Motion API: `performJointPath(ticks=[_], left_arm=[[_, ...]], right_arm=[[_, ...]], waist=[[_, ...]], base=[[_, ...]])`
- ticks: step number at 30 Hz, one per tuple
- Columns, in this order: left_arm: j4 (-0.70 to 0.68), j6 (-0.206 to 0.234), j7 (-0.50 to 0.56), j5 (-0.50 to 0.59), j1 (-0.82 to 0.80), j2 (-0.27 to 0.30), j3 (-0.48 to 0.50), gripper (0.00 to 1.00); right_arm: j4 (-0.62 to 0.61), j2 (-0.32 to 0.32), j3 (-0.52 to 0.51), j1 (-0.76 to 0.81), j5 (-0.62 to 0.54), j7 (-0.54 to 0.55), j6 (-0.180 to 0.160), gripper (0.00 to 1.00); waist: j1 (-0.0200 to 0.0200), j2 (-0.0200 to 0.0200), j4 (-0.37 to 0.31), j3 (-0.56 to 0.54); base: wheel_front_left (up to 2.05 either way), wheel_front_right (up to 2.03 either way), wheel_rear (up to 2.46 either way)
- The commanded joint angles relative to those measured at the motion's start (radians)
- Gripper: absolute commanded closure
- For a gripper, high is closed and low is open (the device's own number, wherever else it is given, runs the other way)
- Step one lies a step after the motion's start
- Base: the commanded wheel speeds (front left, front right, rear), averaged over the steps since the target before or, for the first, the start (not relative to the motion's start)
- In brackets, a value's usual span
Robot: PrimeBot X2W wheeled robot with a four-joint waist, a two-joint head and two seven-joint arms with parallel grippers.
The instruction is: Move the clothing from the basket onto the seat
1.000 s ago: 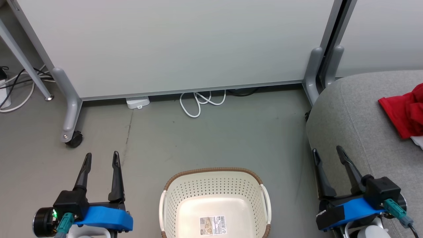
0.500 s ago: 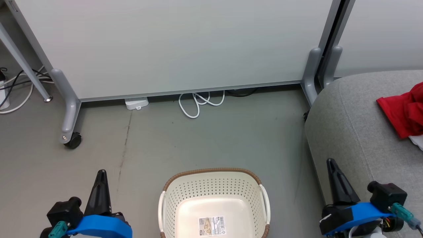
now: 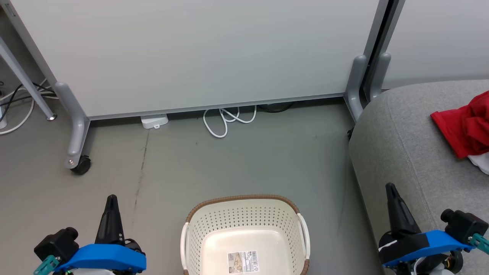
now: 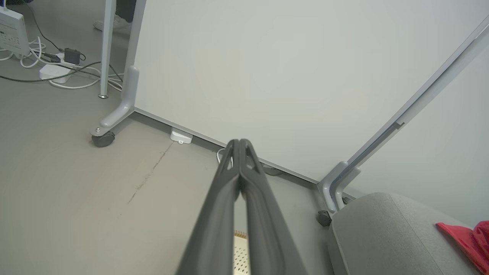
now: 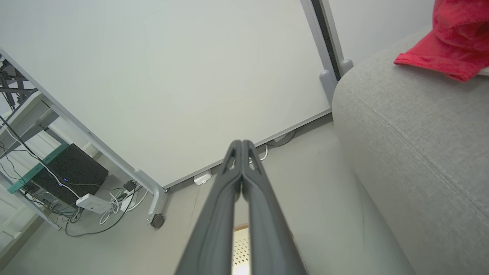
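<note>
showing the basket [image 3: 244, 199] on the floor between both arms, bare inside but for a sticker [image 3: 242, 262]. the clothing [image 3: 460, 128], red with a strip of white, lies on the seat [image 3: 397, 149] at far right. left claw [image 3: 111, 199] and right claw [image 3: 389, 188] are each closed tip to tip, holding nothing. the clothing lies ahead and right of the right claw, the nearer one, and well apart from the left. the task appears complete.
</note>
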Motion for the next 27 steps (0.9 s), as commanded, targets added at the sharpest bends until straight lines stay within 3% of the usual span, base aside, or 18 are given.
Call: performJointPath(ticks=[1,27], left_arm=[[-0.018,-0.004,0.009,-0.043,-0.030,0.005,0.008,1.00],[-0.031,-0.010,0.100,-0.416,-0.048,0.006,0.026,1.00]], right_arm=[[-0.018,0.000,-0.007,-0.018,0.043,0.010,0.000,1.00],[-0.027,0.001,-0.039,-0.025,0.405,0.104,0.000,1.00]], waist=[[0.0000,0.0000,-0.001,0.000],[0.0000,0.0000,-0.024,-0.007]], base=[[0.00,0.00,0.00],[0.00,0.00,0.00]])
